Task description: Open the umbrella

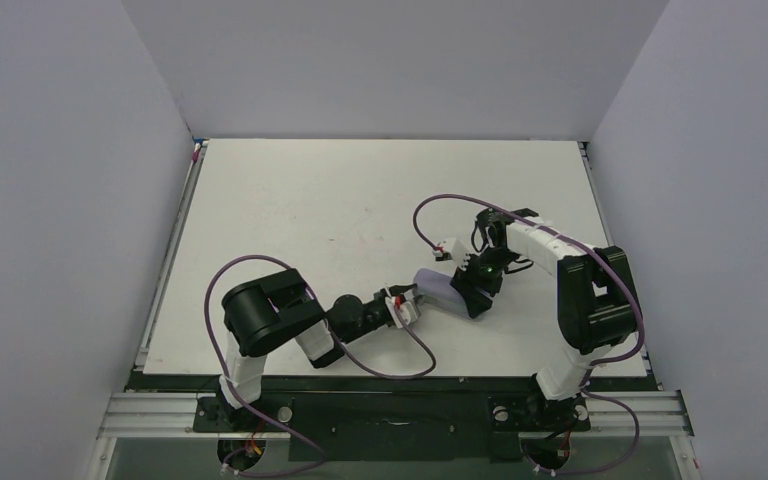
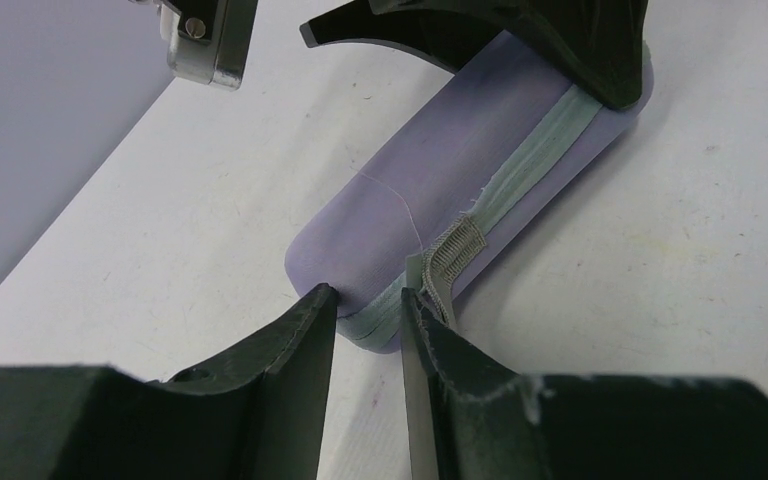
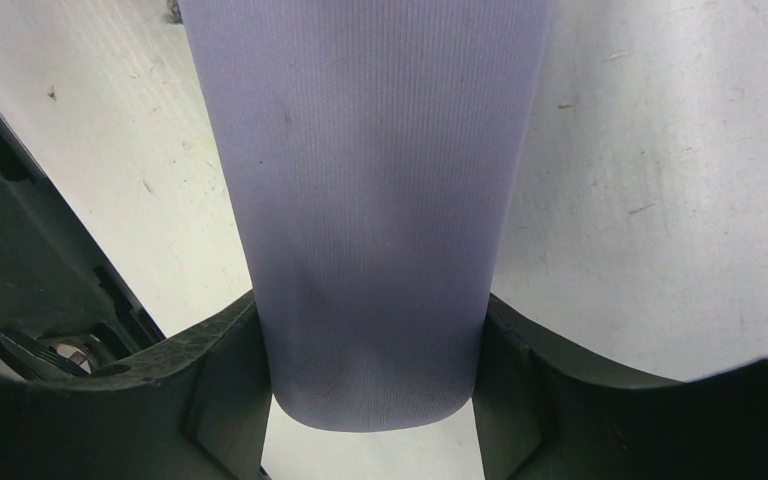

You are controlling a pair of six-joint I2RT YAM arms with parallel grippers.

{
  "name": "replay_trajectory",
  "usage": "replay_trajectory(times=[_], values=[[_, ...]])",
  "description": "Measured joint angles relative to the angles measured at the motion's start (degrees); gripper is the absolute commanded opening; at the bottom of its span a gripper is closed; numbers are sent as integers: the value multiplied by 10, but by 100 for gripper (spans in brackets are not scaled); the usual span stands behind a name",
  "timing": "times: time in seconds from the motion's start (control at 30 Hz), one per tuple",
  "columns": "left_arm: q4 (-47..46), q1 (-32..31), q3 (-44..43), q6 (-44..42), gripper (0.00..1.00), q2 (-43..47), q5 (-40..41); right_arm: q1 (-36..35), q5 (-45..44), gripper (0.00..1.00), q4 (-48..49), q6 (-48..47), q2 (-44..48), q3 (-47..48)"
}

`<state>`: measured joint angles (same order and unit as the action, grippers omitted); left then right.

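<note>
Hovering low over a scuffed white tabletop (image 1: 310, 200) boxed in by plain pale grey walls (image 1: 380, 60), my left gripper (image 2: 370, 305) stands narrowly parted and pinches nothing. Its black tips sit against the near rounded end of a pale lavender oval fabric clamshell case (image 2: 460, 150), just beside the grey ribbed pull tab (image 2: 457, 248) on its mint-green zipper band (image 2: 545, 135). Farther along, my right gripper (image 3: 370, 340) is clamped across the finely woven case's far end; the umbrella itself shows in none of my views.

Case (image 2: 430, 170) far end hidden under R-arm fingers (image 2: 560, 40); L-arm fingers (image 2: 280, 380) don't pinch zip tab (image 2: 455, 250) btw them.
</note>
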<state>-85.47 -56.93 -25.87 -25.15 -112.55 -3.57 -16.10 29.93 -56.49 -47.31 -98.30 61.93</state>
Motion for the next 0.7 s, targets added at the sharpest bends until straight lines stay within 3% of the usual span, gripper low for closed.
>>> replay_trajectory(times=[0.4,0.7], values=[[8,-6,-2,-27,32,0,-10,0,-5,0,-8,0,-4,3],[24,-6,-7,-82,29,0,-33,1,-10,0,-24,-1,-9,7]])
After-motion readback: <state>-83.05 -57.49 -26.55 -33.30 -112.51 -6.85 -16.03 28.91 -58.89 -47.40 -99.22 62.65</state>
